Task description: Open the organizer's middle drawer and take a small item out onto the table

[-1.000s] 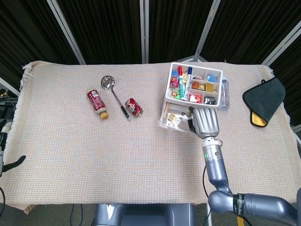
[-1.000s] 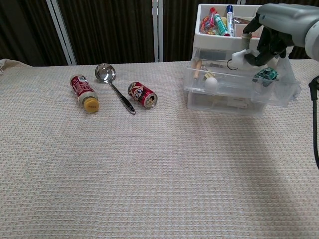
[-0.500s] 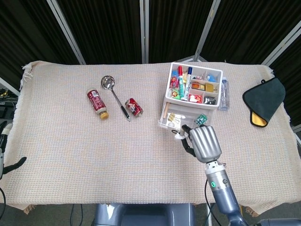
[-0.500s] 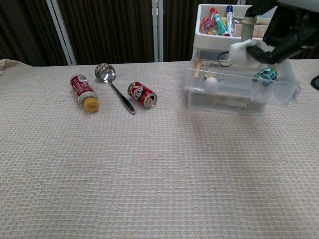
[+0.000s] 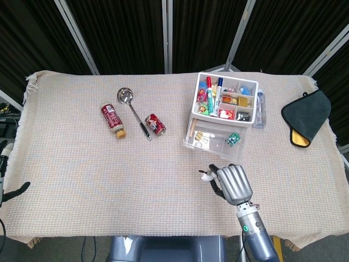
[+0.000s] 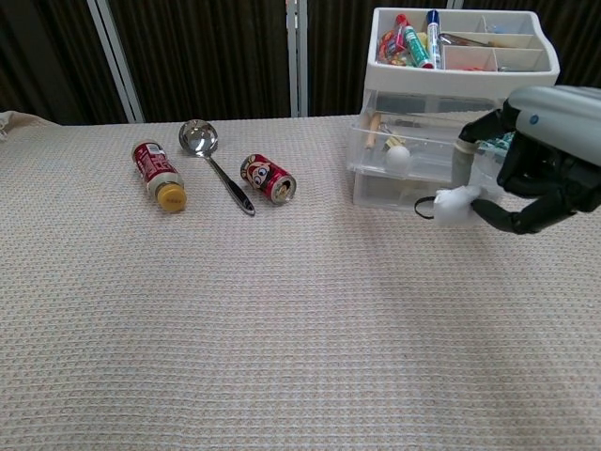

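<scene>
Head view showed the organizer (image 5: 224, 106) at upper right of centre, its middle drawer (image 5: 215, 140) already pulled out toward the lower edge. Below it the right hand (image 5: 230, 183) pinched a small white item (image 6: 453, 206) above the cloth, so only setting it down and letting go seemed left. At far left, the left hand (image 5: 12, 191) barely showed; its state could not be told.
</scene>
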Controlling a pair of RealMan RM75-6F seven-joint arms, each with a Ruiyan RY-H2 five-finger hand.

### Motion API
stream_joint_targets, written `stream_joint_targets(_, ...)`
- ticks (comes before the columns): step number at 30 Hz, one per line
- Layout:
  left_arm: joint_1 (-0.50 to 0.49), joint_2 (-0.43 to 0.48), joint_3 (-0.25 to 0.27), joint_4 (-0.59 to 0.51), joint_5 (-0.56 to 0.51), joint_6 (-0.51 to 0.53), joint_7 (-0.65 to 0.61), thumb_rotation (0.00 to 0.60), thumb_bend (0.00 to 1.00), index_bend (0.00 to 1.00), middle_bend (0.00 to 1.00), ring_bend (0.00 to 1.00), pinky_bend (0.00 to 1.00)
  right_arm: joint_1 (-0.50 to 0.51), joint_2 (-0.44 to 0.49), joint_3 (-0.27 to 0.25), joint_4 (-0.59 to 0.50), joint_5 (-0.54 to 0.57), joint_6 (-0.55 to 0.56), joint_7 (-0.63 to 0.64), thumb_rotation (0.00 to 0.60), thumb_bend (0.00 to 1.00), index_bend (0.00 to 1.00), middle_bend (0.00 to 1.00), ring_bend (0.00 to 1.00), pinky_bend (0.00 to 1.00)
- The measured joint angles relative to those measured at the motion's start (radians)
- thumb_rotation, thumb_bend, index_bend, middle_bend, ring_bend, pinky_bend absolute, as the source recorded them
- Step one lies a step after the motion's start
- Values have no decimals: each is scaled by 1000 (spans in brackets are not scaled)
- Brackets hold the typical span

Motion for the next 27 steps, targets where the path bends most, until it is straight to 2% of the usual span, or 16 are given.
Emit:
stream_joint_targets(7, -1, -2, 1, 0, 1, -1, 5, 600, 28, 0, 0, 0, 0, -29, 9, 10, 84, 22, -27, 64, 600, 297, 280, 755, 824, 635)
stream_joint_targets(10, -1, -3, 3, -1, 4, -2, 11, 600, 28, 0, 0, 0, 0, -48, 31, 6, 102, -4, -20, 105, 600, 293, 263, 636, 741, 583)
stream_joint_targets(16, -2, -9, 9, -1, 13, -2, 25, 600, 28, 0, 0, 0, 0, -100, 74, -25, 151, -139, 32, 188, 600, 275, 233, 351, 492, 300)
stream_joint_targets(19, -1, -12, 11, 0, 17, -1, 29, 600, 28, 0, 0, 0, 0, -133, 97, -49, 192, -220, 73, 267, 600, 247, 201, 207, 304, 160)
stream_joint_targets(21, -1, -13, 12, 1, 19, 0, 33, 600, 28, 0, 0, 0, 0, -153, 111, -63, 220, -262, 94, 326, 600, 207, 134, 77, 123, 53)
stream_joint_targets(24, -1, -16, 15, 6, 21, -1, 42, 600, 28, 0, 0, 0, 0, -188, 138, -88, 281, -321, 124, 421, 600, 151, 22, 1, 2, 0)
stream_joint_targets(27, -2, -19, 21, 14, 24, -8, 50, 600, 19, 0, 0, 0, 0, -226, 165, -109, 353, -348, 141, 465, 600, 120, 0, 0, 0, 0)
